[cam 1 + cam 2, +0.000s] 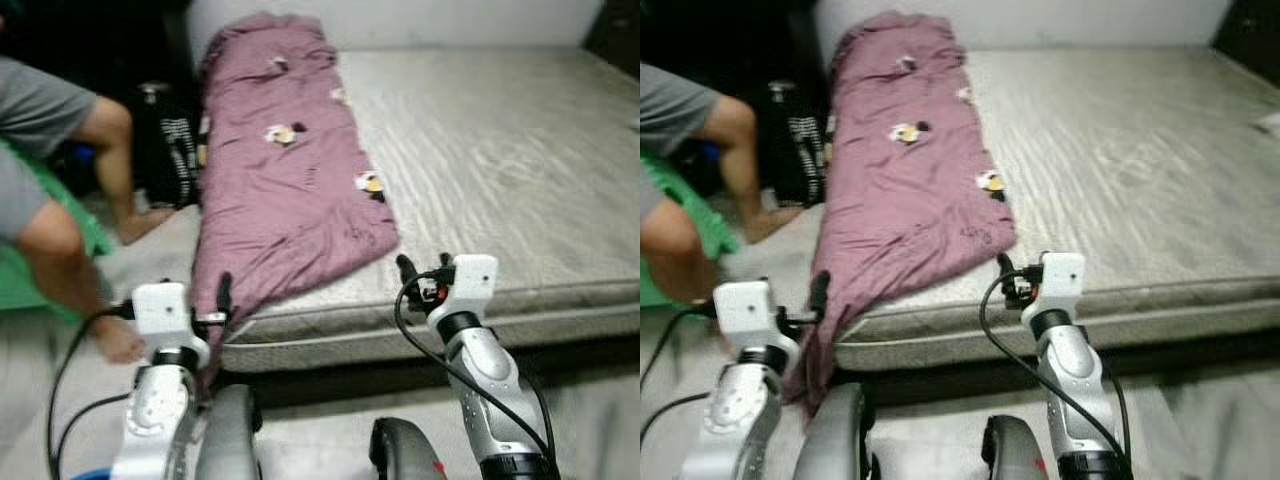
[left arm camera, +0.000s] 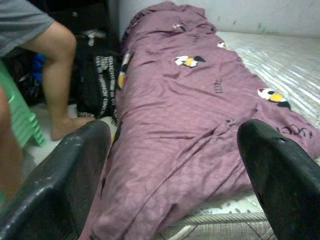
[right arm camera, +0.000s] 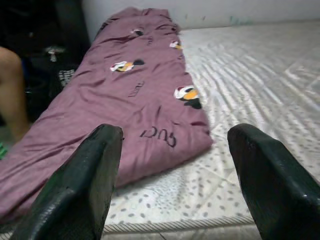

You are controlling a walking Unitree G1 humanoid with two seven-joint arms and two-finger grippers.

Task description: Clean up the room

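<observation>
I am standing at the foot of the bed point(image 1: 500, 150), where a mauve blanket point(image 1: 285, 170) with small cartoon prints is lying along the mattress's left side, its near corner spilling over the edge toward the floor. I am holding my left claw point(image 2: 172, 170) released, fingers spread wide, close to that hanging corner. I am holding my right claw point(image 3: 172, 172) released too, just before the mattress edge beside the blanket's near end. A person's bare legs point(image 1: 95, 200) are resting left of the bed, beside a black bag point(image 1: 170, 145).
</observation>
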